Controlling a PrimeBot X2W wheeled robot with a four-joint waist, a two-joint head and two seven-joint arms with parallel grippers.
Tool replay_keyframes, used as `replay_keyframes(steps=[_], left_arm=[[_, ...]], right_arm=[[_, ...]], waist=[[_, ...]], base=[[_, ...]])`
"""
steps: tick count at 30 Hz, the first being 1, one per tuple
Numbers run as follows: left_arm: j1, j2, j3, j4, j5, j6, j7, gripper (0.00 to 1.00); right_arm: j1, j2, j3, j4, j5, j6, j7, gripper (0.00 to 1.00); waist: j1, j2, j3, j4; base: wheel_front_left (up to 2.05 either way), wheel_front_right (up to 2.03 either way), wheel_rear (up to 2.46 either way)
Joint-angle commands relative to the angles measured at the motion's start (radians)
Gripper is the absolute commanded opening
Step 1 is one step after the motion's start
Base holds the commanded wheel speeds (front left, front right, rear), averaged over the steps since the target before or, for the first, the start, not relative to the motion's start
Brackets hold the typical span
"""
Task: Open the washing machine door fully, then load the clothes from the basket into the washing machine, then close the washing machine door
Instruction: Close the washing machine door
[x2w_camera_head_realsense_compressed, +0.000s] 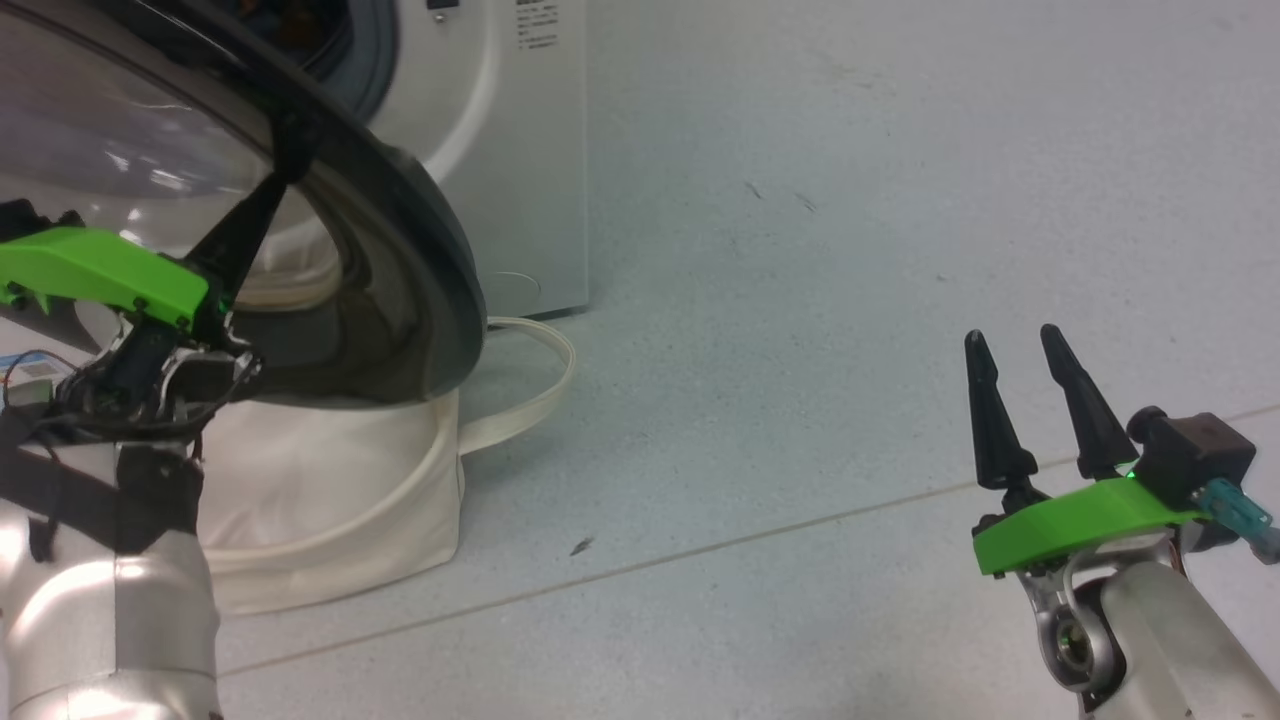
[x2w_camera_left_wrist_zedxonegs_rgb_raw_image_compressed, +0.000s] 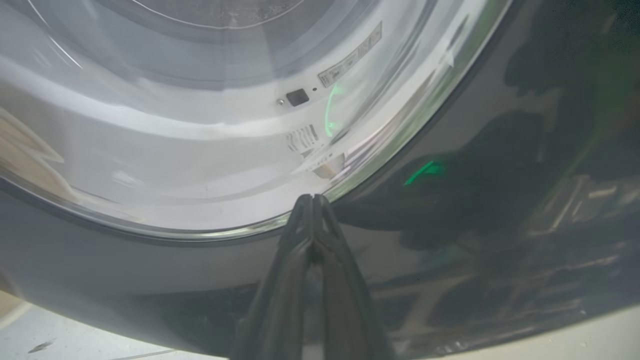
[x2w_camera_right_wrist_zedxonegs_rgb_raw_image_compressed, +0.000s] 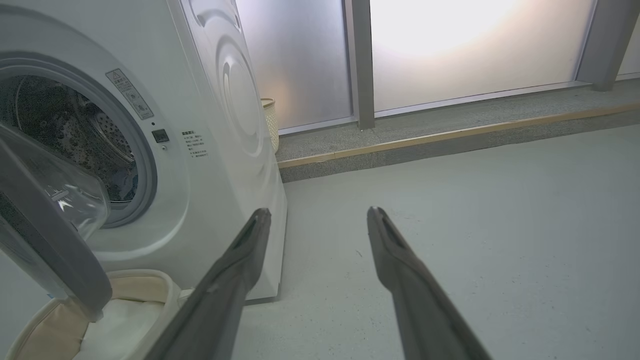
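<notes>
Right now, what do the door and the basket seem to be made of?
The washing machine door: glossy black rim, probably plastic, showing reflections; clear centre, glass or plastic, see-through. The basket: matte cream fabric, likely canvas, with soft folds.

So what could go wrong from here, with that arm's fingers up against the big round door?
1. The left gripper is shut and seems to meet the glossy black rim of the washing machine door with just its tips, so they might slide off the slick surface.
2. The basket sits right under the door's lower edge, so the door could catch its looped handle if it swings.
</notes>
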Motion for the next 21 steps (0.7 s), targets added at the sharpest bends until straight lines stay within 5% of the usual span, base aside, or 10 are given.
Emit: replay_keyframes(steps=[1,8,9,10,11,16,21], left_arm=[[-0.053,0.035,0.012,-0.017,0.001,-0.02,-0.006,0.0],[-0.063,0.037,-0.016,0.033,0.002,-0.036,-0.031,0.0],[-0.061,0.036,-0.023,0.035,0.003,-0.037,-0.034,0.12],[-0.057,0.035,-0.03,0.035,0.003,-0.038,-0.035,0.8],[-0.053,0.034,-0.037,0.034,0.003,-0.039,-0.036,1.0],[-0.004,0.035,-0.121,-0.052,0.037,-0.04,-0.074,1.0],[0.095,0.1,-0.289,-0.203,0.169,-0.041,-0.258,1.0]], right_arm=[[-0.017,0.001,0.009,-0.038,-0.009,0.0,-0.005,1.0],[-0.015,0.006,0.002,-0.034,-0.011,0.0,-0.005,1.0],[-0.015,0.005,0.003,-0.033,-0.011,0.0,-0.005,1.0],[-0.017,0.004,0.004,-0.033,-0.01,0.0,-0.005,1.0],[-0.018,0.002,0.005,-0.032,-0.01,0.0,-0.005,1.0],[-0.021,-0.01,0.008,-0.027,-0.007,0.0,-0.005,1.0],[-0.025,-0.015,0.005,-0.027,-0.006,0.0,-0.005,1.0]], waist=[[0.0,-0.0001,0.018,-0.022],[0.0,-0.0001,0.009,0.026],[0.0,-0.0001,0.005,0.04],[0.0,-0.0001,0.002,0.055],[0.0,-0.0001,-0.002,0.072],[0.0,-0.0001,-0.012,0.162],[0.0,-0.0001,-0.024,0.225]], base=[[0.0,0.0,0.0],[0.0,0.0,0.0],[0.0,0.0,0.0],[0.0,0.0,0.0],[0.0,0.0,0.0],[0.0,0.0,0.0],[0.0,0.0,0.0]])
